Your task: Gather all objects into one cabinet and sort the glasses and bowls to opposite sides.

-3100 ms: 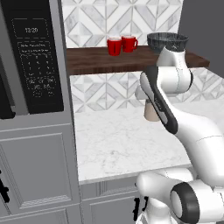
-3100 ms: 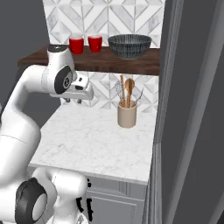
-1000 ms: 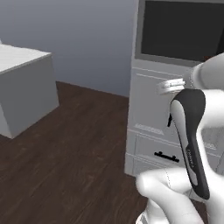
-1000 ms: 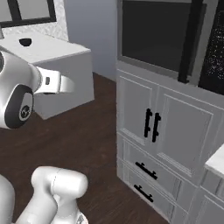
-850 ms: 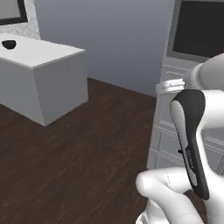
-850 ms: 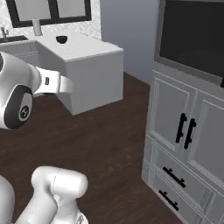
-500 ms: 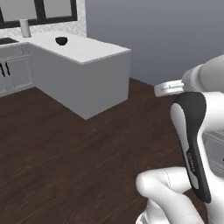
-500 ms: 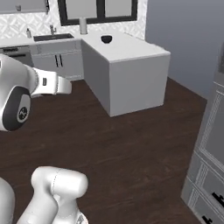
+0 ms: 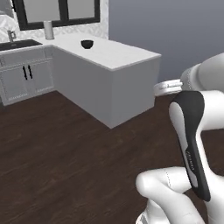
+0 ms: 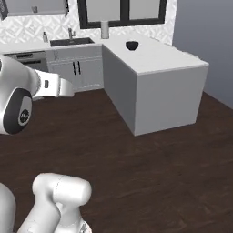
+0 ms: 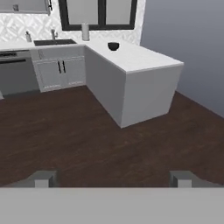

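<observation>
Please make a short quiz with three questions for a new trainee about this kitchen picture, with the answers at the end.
1. True or false: the gripper is closed on a mug.
2. What small dark thing stands on the white peninsula counter?
   A. a bowl  B. a kettle  C. a plate
3. Fill in: the floor between the robot and the counter is dark ____.

Key: 1 false, its fingers stand wide apart and hold nothing. 2 A. 3 wood.
</observation>
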